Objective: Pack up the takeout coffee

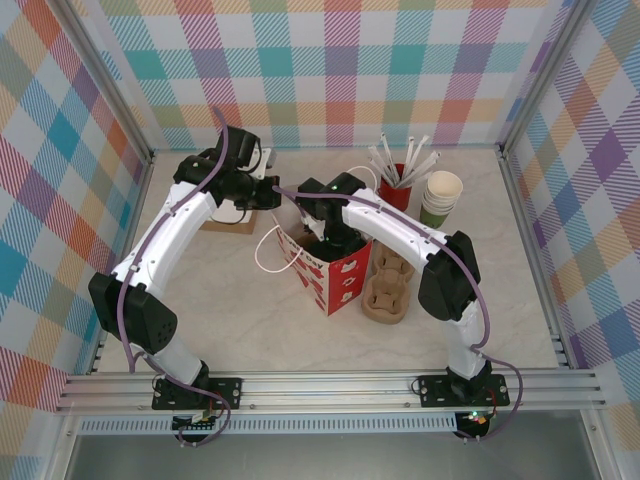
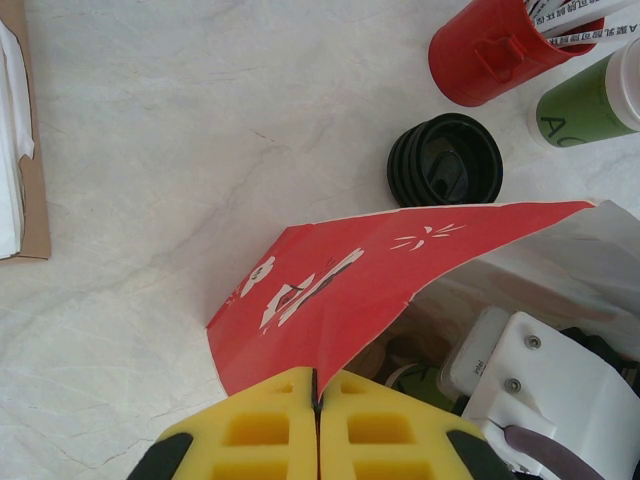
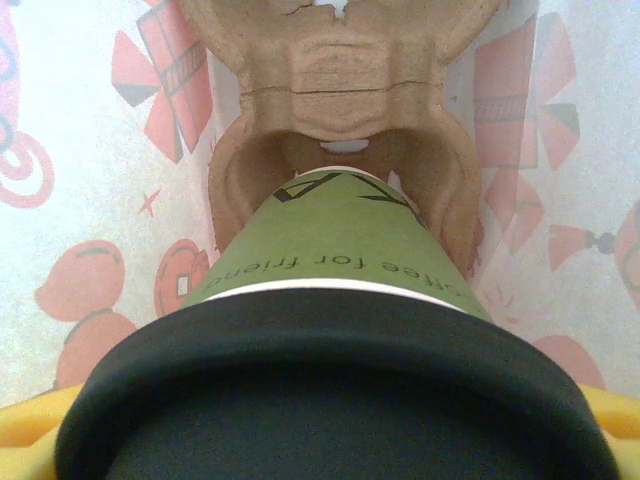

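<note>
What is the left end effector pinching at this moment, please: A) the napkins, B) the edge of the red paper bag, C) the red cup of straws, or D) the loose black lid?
B: the left end effector has its yellow fingers closed on the edge of the red paper bag.

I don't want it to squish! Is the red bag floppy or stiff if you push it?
Probably floppy: the red bag is thin paper, and its rim bends where the left jaws pinch it. Likely light and tippy too, though the takeout coffee inside may steady it.
</note>
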Tool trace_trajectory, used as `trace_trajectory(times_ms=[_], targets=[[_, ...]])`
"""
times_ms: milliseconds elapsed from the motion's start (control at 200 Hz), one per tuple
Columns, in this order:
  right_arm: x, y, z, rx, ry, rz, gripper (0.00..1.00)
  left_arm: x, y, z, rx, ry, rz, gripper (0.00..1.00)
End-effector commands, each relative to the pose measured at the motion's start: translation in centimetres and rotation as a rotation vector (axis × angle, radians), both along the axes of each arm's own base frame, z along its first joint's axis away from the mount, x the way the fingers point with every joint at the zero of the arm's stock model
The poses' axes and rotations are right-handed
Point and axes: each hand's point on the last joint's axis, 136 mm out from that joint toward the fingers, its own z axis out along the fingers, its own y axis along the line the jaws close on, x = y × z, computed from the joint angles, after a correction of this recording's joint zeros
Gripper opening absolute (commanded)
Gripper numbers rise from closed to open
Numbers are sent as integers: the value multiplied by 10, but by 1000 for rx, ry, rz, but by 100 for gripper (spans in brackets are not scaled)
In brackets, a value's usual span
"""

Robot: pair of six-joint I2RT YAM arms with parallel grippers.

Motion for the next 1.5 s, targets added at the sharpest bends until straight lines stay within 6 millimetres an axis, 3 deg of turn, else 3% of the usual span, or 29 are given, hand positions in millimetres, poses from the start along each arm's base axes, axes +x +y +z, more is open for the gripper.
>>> trace_trajectory(times_ms=[0, 845, 1495], targets=[[1, -1, 0, -18, 4, -7, 79, 1, -5, -1, 0, 10, -10, 6], [2, -5, -6, -45, 4, -9, 79, 1, -6, -3, 0, 14, -12, 6], [1, -4, -41, -65, 39, -5, 79, 0, -6, -4, 3, 17, -11, 6]])
